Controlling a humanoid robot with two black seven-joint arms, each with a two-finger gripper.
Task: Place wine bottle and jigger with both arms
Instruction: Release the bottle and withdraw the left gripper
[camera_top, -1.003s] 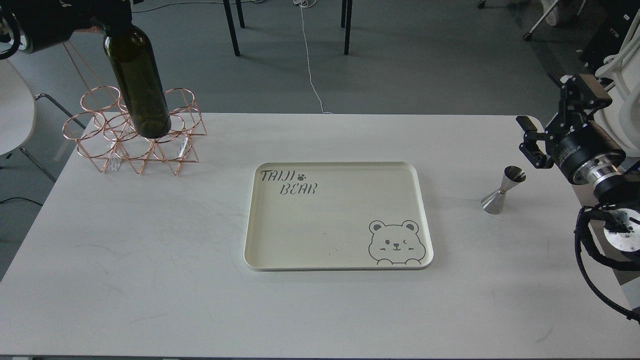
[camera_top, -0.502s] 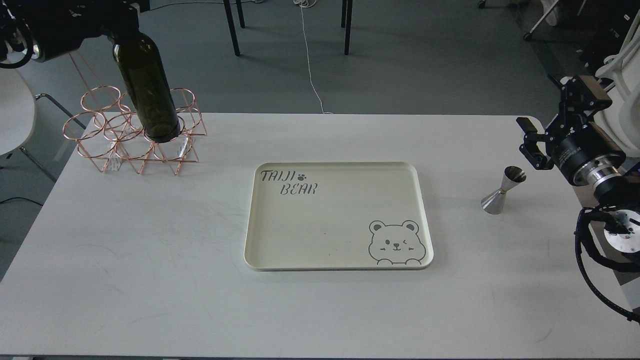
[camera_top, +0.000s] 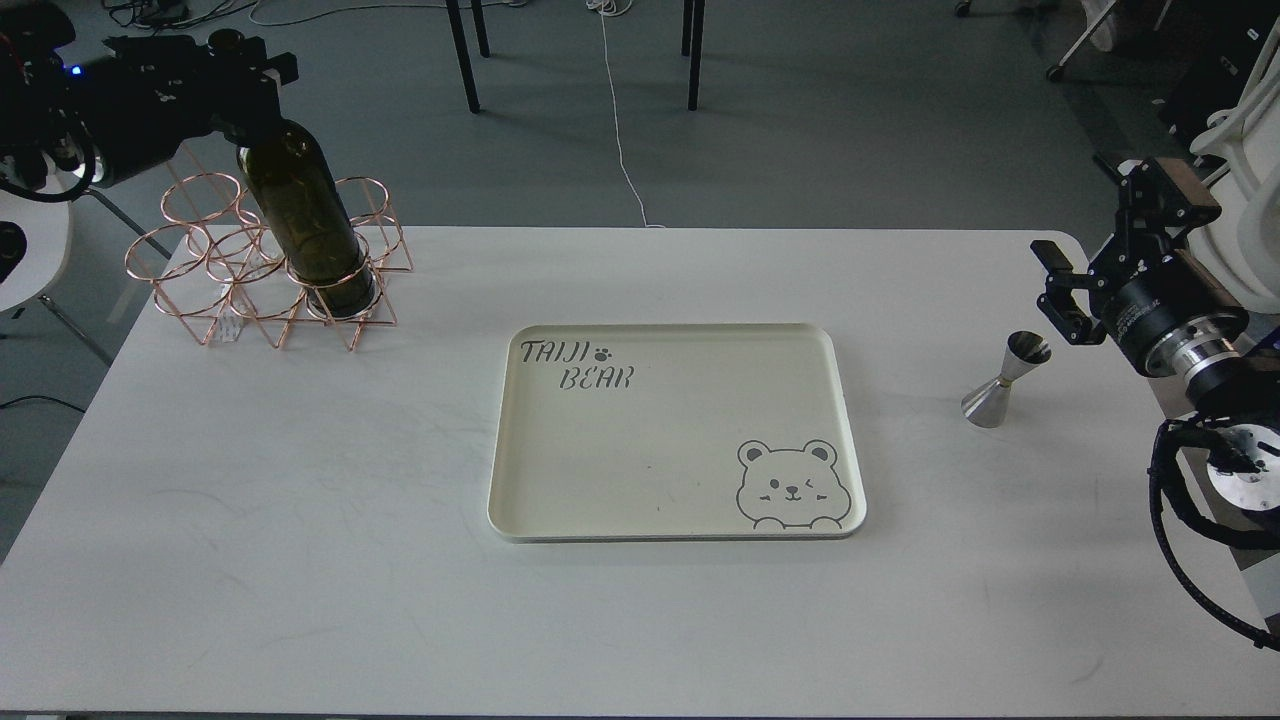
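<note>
The dark olive-green wine bottle (camera_top: 305, 220) hangs tilted, its base down inside the front right ring of the copper wire rack (camera_top: 200, 265). My left gripper (camera_top: 240, 75) is shut on the bottle's neck at the top left. The steel jigger (camera_top: 1005, 380) stands upright on the white table, right of the cream tray (camera_top: 520, 430). My right gripper (camera_top: 1058, 290) is open, just above and right of the jigger, not touching it.
The cream tray with "TAIJI BEAR" lettering and a bear drawing lies in the table's middle. The table's far edge runs behind the rack. Chair legs (camera_top: 462, 55) and a cable stand on the floor beyond. A white chair sits at the far left.
My left gripper has lowered the bottle and carried it a little to the right, its base now down at the rack's front right ring. The right gripper has barely shifted.
</note>
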